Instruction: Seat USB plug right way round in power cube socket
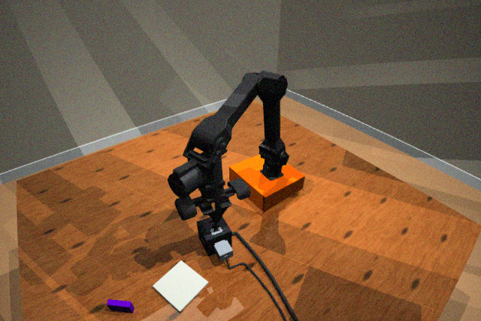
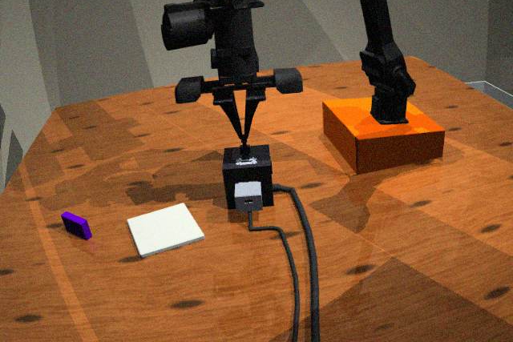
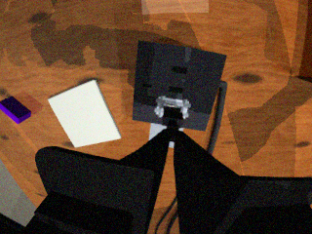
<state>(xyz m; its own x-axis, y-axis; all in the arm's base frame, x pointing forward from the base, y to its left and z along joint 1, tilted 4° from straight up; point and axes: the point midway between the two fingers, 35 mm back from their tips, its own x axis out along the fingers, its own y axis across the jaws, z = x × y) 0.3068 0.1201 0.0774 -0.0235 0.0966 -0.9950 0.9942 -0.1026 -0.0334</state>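
The hand [image 2: 243, 142] is pointing straight down near the middle of the exterior view, its two dark fingers [image 2: 232, 116] converging to a narrow tip and pinching the small dark USB plug [image 2: 245, 150], which is standing upright in the silver-rimmed socket [image 2: 246, 160] on top of the black power cube [image 2: 247, 172]. How deep the plug is sitting cannot be told from these views. In the wrist view the fingertips are meeting just over the plug [image 3: 171, 112] at the near edge of the cube's top [image 3: 178, 78], slightly below frame centre.

The cube is sitting on the wooden tabletop [image 2: 414, 222], and a grey adapter block [image 2: 248, 196] is sticking out of its front face, with a thin cable [image 2: 285, 247] running from it toward the bottom edge of the frame. A thicker black cable [image 2: 310, 247] is leaving the cube's right side and running alongside it.

To the lower left of the cube a flat white square pad [image 2: 164, 229] is lying on the tabletop, and farther left, well apart, a small purple block [image 2: 76, 225] is resting tilted on edge. At the right of the frame the arm's base is standing on an orange block [image 2: 383, 135].
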